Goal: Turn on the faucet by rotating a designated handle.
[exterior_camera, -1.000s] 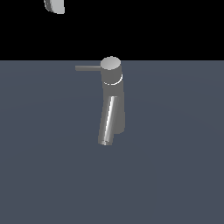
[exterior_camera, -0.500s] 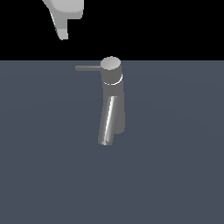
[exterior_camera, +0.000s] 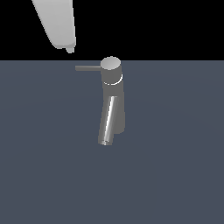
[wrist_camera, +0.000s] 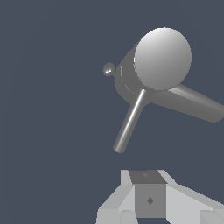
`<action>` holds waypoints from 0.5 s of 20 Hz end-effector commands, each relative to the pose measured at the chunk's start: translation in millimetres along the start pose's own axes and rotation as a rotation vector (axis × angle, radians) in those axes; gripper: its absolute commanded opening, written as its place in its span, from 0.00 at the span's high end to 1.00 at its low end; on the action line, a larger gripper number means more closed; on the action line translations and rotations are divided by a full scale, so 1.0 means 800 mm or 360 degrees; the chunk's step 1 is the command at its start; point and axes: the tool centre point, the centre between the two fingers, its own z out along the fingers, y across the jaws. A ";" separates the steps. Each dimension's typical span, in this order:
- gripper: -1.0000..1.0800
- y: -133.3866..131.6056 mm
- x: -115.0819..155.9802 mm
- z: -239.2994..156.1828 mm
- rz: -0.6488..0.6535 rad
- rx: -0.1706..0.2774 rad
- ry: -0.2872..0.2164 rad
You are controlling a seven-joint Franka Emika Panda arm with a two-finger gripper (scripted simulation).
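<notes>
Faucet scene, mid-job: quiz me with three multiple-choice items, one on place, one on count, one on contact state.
1. In the exterior view, the handle juts from the cap toward:
A. that view's left
B. that view's right
C. straight up

2. How many faucets are there?
A. one
B. two
C. three

3. The gripper is:
A. clamped on the handle
B. apart from the handle
C. resting on the spout

Key: 1 A, the rod runs left from the cap. 2 A, one body only. 3 B, a gap shows between them.

We see the handle jutting from the faucet toward the exterior view's left, beneath the gripper.
</notes>
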 end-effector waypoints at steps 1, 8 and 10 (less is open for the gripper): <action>1.00 -0.008 0.003 0.010 0.0082 0.0024 0.0024; 1.00 -0.027 0.015 0.034 0.0273 0.0076 0.0086; 1.00 -0.032 0.018 0.040 0.0321 0.0089 0.0103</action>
